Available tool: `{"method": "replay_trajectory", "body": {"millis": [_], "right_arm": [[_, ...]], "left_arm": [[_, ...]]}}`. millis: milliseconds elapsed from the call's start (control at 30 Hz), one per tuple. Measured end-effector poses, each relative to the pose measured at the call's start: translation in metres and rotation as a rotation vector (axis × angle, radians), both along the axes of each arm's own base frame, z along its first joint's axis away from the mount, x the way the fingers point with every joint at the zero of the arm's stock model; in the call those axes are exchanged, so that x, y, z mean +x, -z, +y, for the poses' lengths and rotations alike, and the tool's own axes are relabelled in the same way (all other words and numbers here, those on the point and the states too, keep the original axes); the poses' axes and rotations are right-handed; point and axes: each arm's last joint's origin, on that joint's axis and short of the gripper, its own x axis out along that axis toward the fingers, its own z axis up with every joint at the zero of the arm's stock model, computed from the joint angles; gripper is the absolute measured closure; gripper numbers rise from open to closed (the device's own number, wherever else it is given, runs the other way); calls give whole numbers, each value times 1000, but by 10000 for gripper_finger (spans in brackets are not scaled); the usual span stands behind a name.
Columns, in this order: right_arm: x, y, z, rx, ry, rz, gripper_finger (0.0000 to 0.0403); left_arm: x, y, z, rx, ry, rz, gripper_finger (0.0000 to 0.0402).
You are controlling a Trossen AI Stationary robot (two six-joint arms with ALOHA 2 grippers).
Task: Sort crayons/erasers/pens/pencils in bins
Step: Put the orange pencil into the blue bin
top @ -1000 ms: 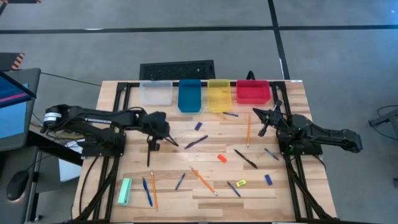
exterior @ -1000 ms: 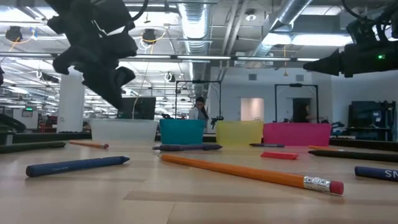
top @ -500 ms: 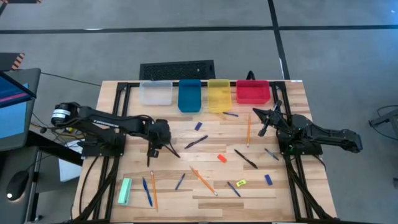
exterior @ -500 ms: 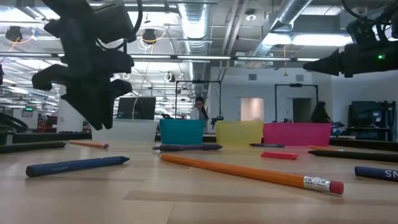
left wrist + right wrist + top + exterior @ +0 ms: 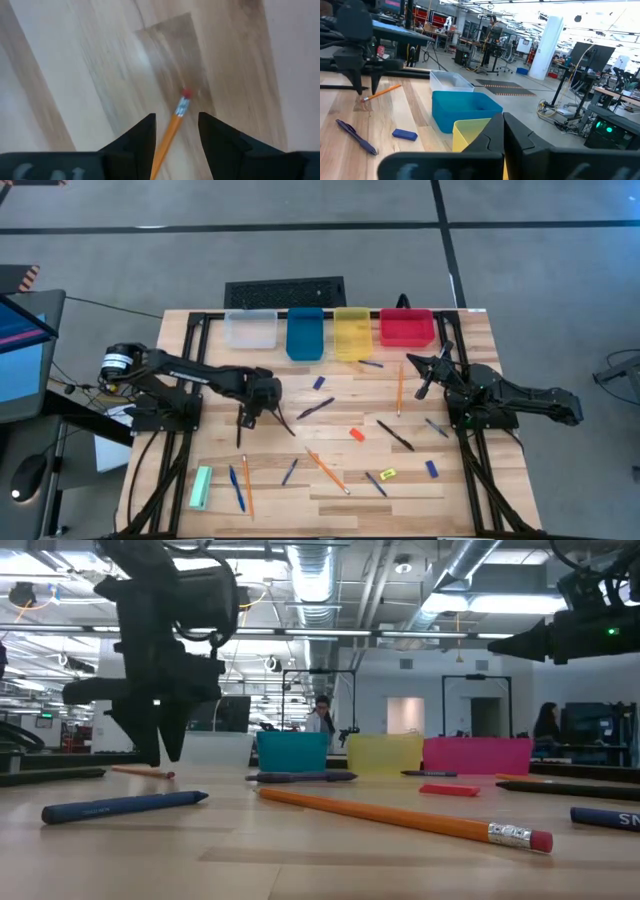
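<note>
pencil (image 5: pixel 172 131) lies between the parted fingers of the left gripper (image 5: pixel 176 131), eraser end pointing away from it on the table (image 5: pixel 75 75). right gripper (image 5: pixel 422 375) hangs closed, empty, near the red bin (image 5: pixel 406 328).

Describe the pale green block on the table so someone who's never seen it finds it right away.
Start at the wooden table and go to its left corner on the edge farthest from the row of bins. The pale green block lies there, beside a blue stick and an orange pencil. It is the only green thing, and far wider than those sticks.
</note>
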Motion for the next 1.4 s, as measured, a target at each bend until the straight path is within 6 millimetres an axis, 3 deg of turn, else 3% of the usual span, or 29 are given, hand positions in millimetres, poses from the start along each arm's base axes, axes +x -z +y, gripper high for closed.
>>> {"method": "replay_trajectory", "body": {"millis": [400, 633, 933, 1033, 1167, 1400], "right_arm": [[0, 0, 0, 0, 0, 0, 387], [0, 0, 0, 0, 0, 0, 386], [0, 0, 0, 0, -1, 0, 387], [0, 0, 0, 0, -1, 0, 386], [0, 0, 0, 0, -1, 0, 386], [0, 0, 0, 0, -1, 0, 386]], "left_arm": [[-2, 4, 19, -66, 53, 31, 268], [2, 24, 19, -76, 89, 124, 316], [2, 24, 20, -74, 104, 124, 389], [2, 24, 20, -69, 102, 124, 393], [6, 19, 21, -45, 91, 119, 393], [21, -7, 26, 26, 61, 11, 397]]}}
